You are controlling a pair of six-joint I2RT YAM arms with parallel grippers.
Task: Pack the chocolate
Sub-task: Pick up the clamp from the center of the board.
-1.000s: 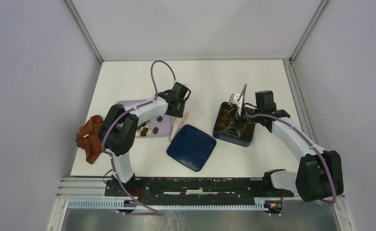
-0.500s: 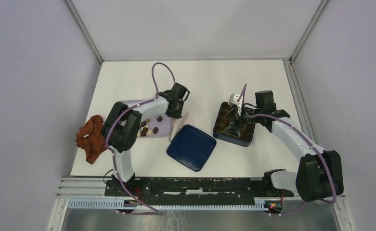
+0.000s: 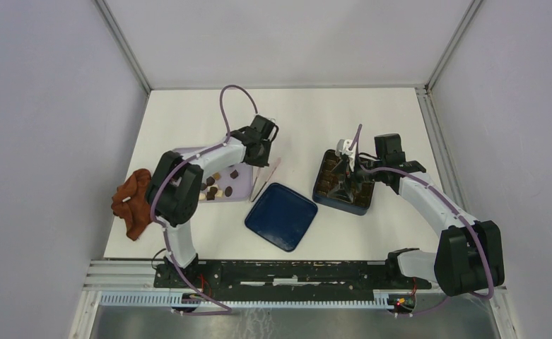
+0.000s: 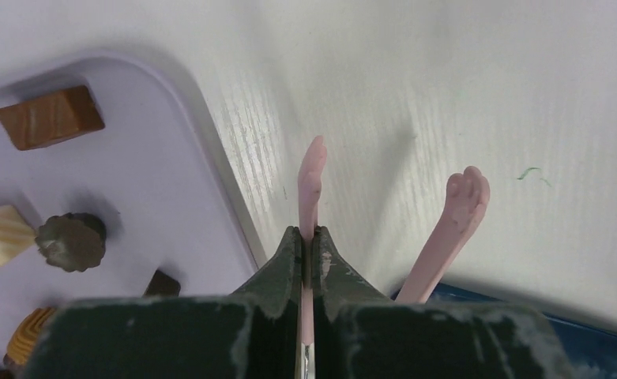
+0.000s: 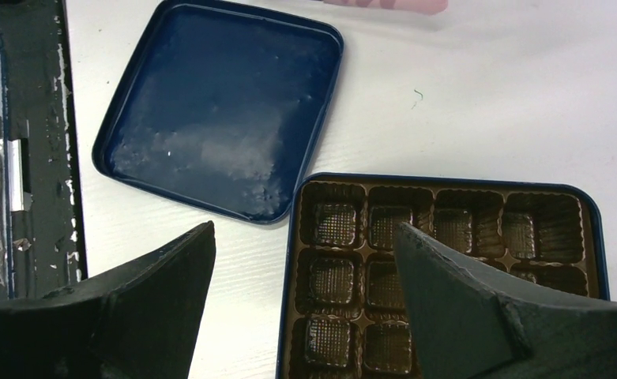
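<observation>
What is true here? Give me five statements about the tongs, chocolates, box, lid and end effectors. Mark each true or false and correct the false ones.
1. The chocolates lie on the lavender tray. True.
2. The right end effector holds a chocolate. False: it is open and empty, over the box.
3. The left end effector is shut on one arm of the pink tongs. True.
4. The box compartments seen from the right wrist are filled. False: every one in view is empty.
5. The blue lid sits on the box. False: it lies inside up on the table beside the box.
</observation>
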